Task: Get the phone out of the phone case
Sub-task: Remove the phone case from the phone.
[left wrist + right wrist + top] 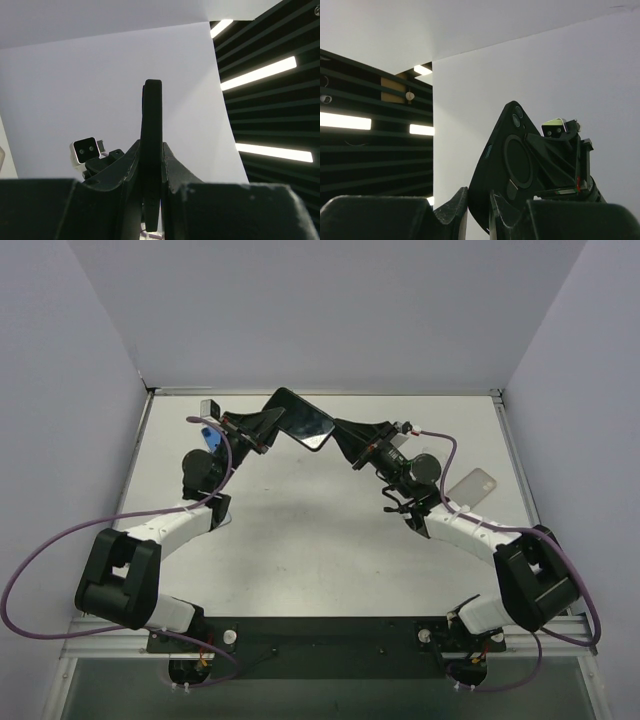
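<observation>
While the phone [303,420] hangs in the air over the far part of the table [300,540], both arms hold it between them, one at each end. The left gripper [264,430] is pinched on the phone's left end. Its wrist view shows the phone edge-on, upright in the narrow slot between the two fingers [125,167], which press on its flat faces. The right gripper [343,442] is pinched on the opposite end. Its wrist view shows a dark back with lenses near the top corner and a round ring in the middle, and the lower corner sits between that gripper's fingers.

That back looks like the shell of a case [506,160] rather than bare glass, so I judge that the phone is inside it. The seam between the two is too dark to make out.

Holding the phone aloft by two ends suits the job. The table blocks neither face, and one arm can anchor while the other peels a corner of the case away.

A pale translucent piece [472,483] lies flat on the table beside the right arm, well apart from the phone. I cannot tell whether it is another case.

The next move probably needs one grip to shift onto the rim alone, since a clamp across both faces pins phone and case together.
</observation>
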`<state>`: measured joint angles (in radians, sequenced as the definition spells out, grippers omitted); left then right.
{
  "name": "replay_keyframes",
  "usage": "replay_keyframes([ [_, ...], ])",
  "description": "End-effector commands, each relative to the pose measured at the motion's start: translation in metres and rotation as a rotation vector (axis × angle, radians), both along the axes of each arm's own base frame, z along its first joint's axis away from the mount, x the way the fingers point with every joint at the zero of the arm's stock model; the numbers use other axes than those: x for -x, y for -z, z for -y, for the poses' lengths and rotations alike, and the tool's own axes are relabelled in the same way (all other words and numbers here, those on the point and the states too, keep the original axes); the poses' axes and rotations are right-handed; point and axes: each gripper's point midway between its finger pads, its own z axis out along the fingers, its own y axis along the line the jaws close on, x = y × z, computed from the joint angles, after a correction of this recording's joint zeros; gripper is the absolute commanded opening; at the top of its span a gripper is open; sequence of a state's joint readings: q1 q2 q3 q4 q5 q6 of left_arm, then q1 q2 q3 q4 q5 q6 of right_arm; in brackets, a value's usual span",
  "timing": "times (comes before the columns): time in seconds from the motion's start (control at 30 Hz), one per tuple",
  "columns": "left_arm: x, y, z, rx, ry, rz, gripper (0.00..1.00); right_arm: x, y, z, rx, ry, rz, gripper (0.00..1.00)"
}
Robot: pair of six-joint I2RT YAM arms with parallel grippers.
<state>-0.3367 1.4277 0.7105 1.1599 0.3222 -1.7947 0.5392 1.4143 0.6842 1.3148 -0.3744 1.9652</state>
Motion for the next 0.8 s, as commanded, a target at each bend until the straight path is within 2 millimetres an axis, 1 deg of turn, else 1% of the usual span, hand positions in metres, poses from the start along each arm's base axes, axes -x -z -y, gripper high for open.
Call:
replay_keyframes([
  [0.0,0.114,-0.145,-0.028,0.296,0.086,0.590,0.00,0.019,-0.085,0.036,-0.368,-0.021,0.149,0.00],
  [0.07,0.115,-0.152,-0.033,0.338,0.071,0.587,0.00,0.016,-0.085,0.033,-0.369,-0.021,0.148,0.00],
  [0.13,0.117,-0.160,-0.039,0.371,0.052,0.593,0.00,0.015,-0.090,0.033,-0.376,-0.020,0.157,0.00],
  [0.27,0.113,-0.172,-0.041,0.396,0.034,0.586,0.00,0.012,-0.094,0.035,-0.377,-0.012,0.171,0.00],
  [0.3,0.112,-0.173,-0.038,0.397,0.038,0.582,0.00,0.012,-0.094,0.034,-0.376,-0.011,0.172,0.00],
  [0.33,0.116,-0.182,-0.040,0.410,0.041,0.604,0.00,0.011,-0.093,0.034,-0.377,-0.011,0.170,0.00],
  [0.4,0.118,-0.187,-0.037,0.427,0.053,0.612,0.00,0.009,-0.094,0.035,-0.381,-0.007,0.167,0.00],
  [0.43,0.121,-0.193,-0.039,0.443,0.053,0.625,0.00,0.007,-0.093,0.034,-0.382,-0.006,0.165,0.00],
  [0.63,0.131,-0.207,-0.041,0.504,0.066,0.652,0.00,0.004,-0.093,0.028,-0.382,-0.011,0.161,0.00],
  [0.77,0.145,-0.226,-0.044,0.536,0.076,0.703,0.00,0.003,-0.093,0.024,-0.380,-0.019,0.161,0.00],
])
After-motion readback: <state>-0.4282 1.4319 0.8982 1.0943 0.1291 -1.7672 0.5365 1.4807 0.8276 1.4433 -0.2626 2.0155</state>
